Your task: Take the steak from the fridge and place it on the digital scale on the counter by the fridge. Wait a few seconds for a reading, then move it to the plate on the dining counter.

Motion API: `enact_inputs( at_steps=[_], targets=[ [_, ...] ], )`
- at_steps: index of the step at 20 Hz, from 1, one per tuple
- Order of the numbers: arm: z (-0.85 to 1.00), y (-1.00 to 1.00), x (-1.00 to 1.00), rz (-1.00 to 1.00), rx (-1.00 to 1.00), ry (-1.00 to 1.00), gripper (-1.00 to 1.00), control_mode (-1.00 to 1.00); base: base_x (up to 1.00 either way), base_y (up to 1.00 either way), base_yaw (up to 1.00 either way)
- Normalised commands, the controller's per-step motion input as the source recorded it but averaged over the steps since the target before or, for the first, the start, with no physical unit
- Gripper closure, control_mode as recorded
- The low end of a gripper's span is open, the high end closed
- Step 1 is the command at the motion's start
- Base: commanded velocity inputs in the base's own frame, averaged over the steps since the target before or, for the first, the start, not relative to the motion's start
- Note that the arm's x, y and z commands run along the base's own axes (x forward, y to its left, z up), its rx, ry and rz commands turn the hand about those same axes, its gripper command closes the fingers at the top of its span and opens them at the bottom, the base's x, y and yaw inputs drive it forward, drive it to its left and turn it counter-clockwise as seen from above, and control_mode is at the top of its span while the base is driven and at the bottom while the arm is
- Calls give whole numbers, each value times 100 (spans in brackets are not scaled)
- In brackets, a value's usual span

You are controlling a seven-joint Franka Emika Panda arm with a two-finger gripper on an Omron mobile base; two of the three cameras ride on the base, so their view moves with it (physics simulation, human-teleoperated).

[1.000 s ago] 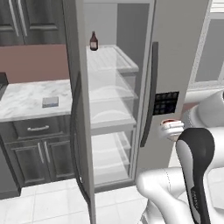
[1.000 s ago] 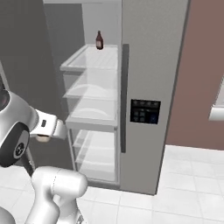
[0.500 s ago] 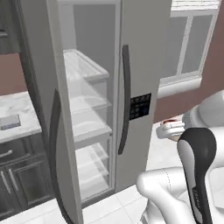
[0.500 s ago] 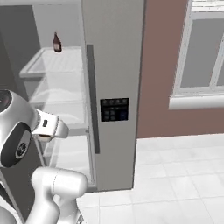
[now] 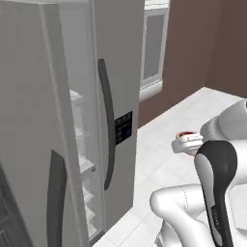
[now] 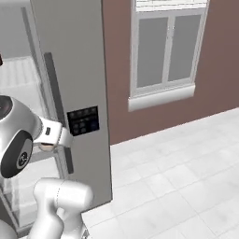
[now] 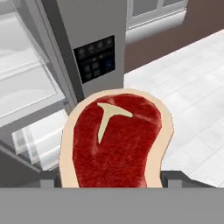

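Note:
The steak [image 7: 116,140], a red oval slab with a tan fatty rim, sits between my fingers in the hand view. My gripper [image 7: 112,180] is shut on the steak, and the fingers show on either side of the meat. In the left base view the gripper [image 5: 187,143] holds the steak [image 5: 185,134] in the air over the floor, to the right of the fridge [image 5: 118,87]. From the right base view the gripper [image 6: 47,144] hangs in front of the fridge [image 6: 70,60]. The digital scale, the counter, the plate and the dining counter are out of view.
The fridge's left door [image 5: 29,144] stands open, showing white shelves [image 7: 26,87]. A dark control panel [image 6: 83,120] is on the closed door. A brown wall [image 6: 214,56] with a window [image 6: 165,49] runs to the right, above white floor tiles [image 6: 186,172].
Both base views have swung right: the fridge slid to the left, the counter left the picture, and the window wall and floor came in. The steak stays in the gripper.

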Motion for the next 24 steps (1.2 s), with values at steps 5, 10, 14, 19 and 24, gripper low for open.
enact_inputs(
  at_steps=[5, 10, 14, 19, 24],
  targets=[
    [0, 0, 0, 0, 0, 0, 100, 100, -14, 38, -72],
    [0, 0, 0, 0, 0, 0, 100, 100, -62, 43, -70],
    [0, 0, 0, 0, 0, 0, 100, 100, -91, 46, -63],
    [0, 0, 0, 0, 0, 0, 100, 100, -100, 40, -57],
    [0, 0, 0, 0, 0, 0, 100, 100, -100, 9, -48]
  ],
)
